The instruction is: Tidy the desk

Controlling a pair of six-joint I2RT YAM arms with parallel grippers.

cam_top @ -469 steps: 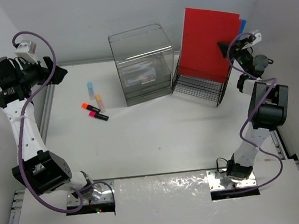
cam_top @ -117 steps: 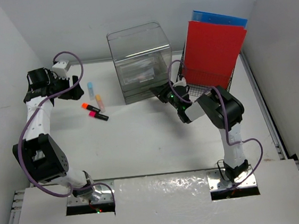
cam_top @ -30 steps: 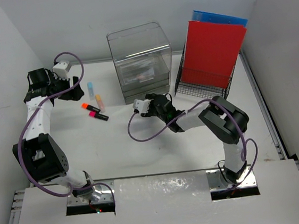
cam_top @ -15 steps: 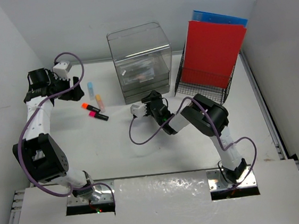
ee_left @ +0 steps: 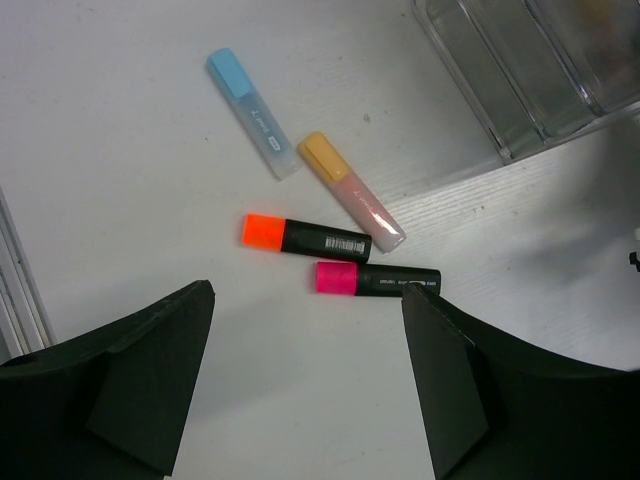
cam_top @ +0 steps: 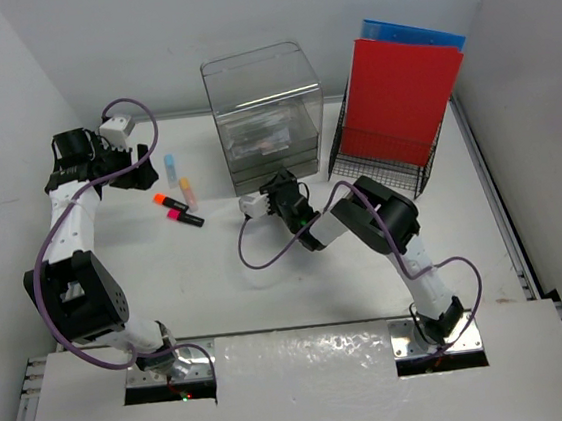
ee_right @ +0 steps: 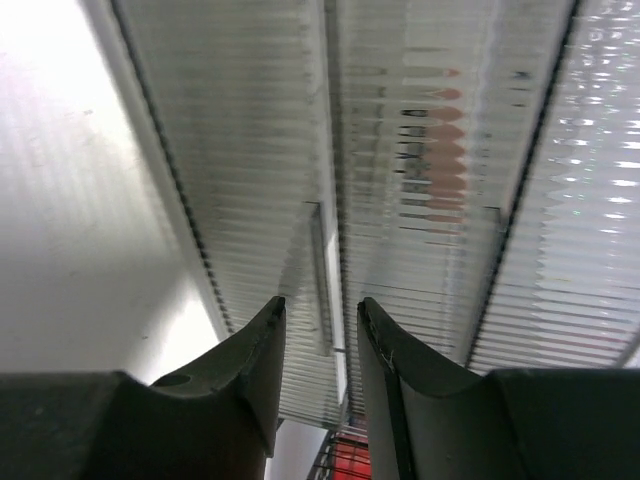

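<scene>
The white desk [cam_top: 268, 282] holds several highlighters at its left: a blue one [ee_left: 252, 113], a pale orange one [ee_left: 352, 190], an orange-capped black one [ee_left: 305, 235] and a pink-capped black one [ee_left: 377, 279]. My left gripper [cam_top: 135, 157] hangs open and empty above and left of them; in the left wrist view [ee_left: 307, 300] its wide gap sits just below the pink one. My right gripper [cam_top: 280, 180] is low at the front of the clear drawer box [cam_top: 269, 116]. Its jaws [ee_right: 320, 315] stand narrowly open, with a lower drawer's thin handle [ee_right: 318, 270] just ahead of the gap.
A black wire rack [cam_top: 382, 165] right of the box holds a red folder [cam_top: 398, 82] with a blue one [cam_top: 413, 34] behind it. White walls close in on the left, back and right. Grey rails run along the desk's side edges.
My right gripper has moved in from the wire rack on the right to the front of the drawer box, up against the lower drawers. My left arm has not moved in the last seconds.
</scene>
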